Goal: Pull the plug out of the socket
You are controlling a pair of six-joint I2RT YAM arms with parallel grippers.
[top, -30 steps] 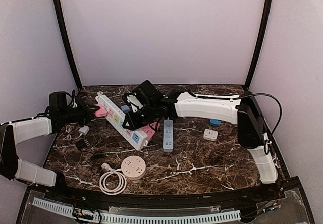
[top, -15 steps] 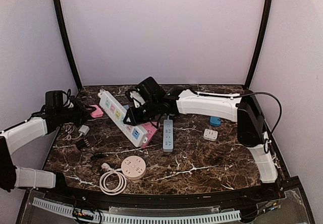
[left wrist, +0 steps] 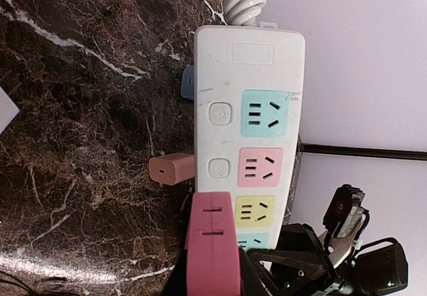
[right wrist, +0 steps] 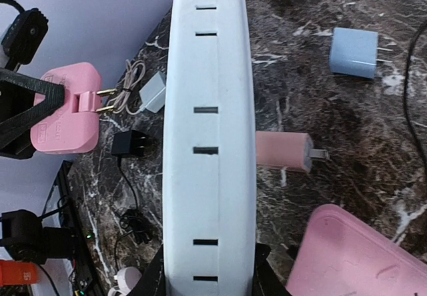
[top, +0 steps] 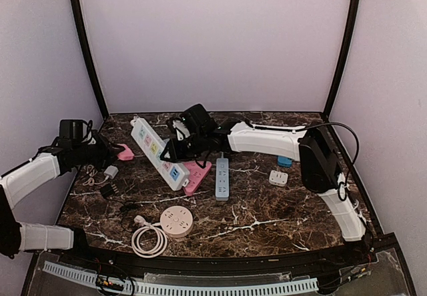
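The left hand (top: 108,151) is clenched on the pink plug (top: 125,152), near the left edge of the desk (top: 267,213). The plug's two prongs (right wrist: 105,101) are bare, clear of every socket, and point toward the white power strip (top: 157,153). The right hand (top: 173,154) grasps that strip near its middle, left of the desk's centre.

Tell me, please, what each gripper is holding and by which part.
Left gripper: the pink plug, clamped by its body, prongs free. Right gripper: the white power strip, gripped across its thickness.
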